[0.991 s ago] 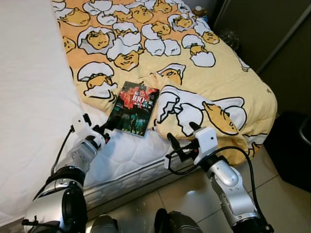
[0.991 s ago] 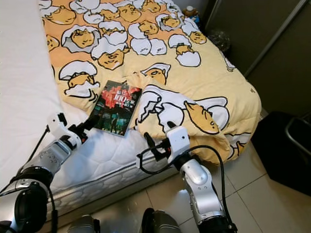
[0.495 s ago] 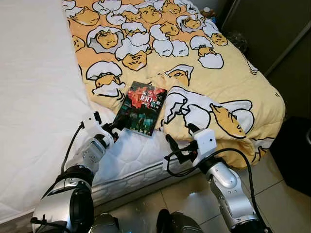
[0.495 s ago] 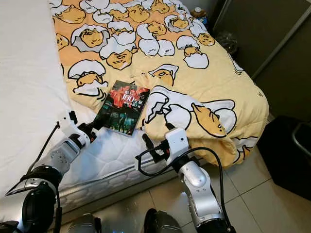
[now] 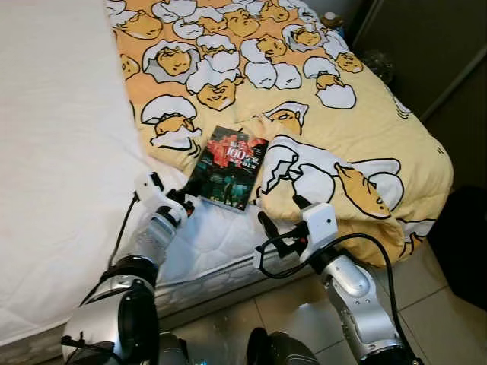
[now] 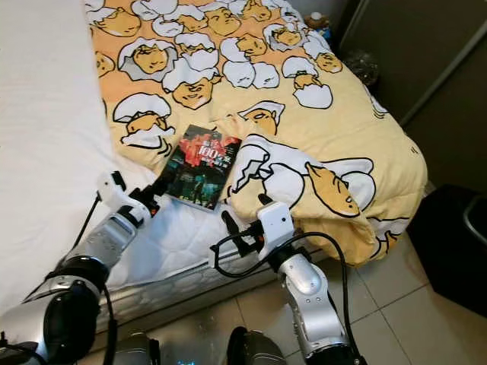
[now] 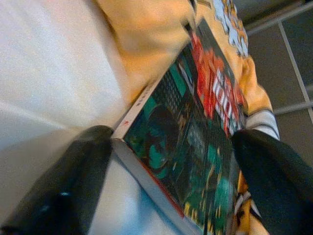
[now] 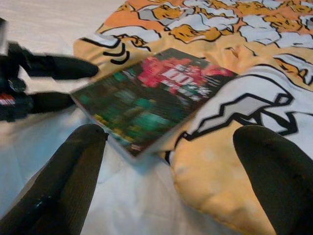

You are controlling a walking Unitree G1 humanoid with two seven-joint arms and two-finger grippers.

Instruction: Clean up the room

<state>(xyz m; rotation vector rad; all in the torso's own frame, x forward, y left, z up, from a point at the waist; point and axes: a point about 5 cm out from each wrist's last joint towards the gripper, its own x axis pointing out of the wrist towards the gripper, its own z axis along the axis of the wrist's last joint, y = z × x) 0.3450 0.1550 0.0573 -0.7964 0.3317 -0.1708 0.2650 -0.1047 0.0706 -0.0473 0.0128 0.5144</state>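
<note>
A dark book (image 5: 228,167) with a red and green cover lies flat on the bed, partly on the yellow blanket (image 5: 319,99). My left gripper (image 5: 186,204) is open at the book's near left corner. In the left wrist view the book (image 7: 195,127) lies between its two fingers (image 7: 68,186), and I cannot tell if they touch it. My right gripper (image 5: 280,213) is open and holds nothing. It hovers just off the mattress edge, pointing at the book (image 8: 146,93) and a fold of the blanket (image 8: 230,147).
The white mattress (image 5: 61,152) lies bare on the left. The egg-patterned blanket covers the right half and hangs over the bed's corner. Dark cabinet doors (image 5: 426,46) stand at the right, a black object (image 5: 468,243) sits on the tiled floor (image 5: 426,304), and a small bottle (image 5: 329,17) stands beyond the bed.
The view has shifted as my head moved. My left gripper has edged closer to the book's near corner, and the right gripper has come nearer the book. The book lies as before.
</note>
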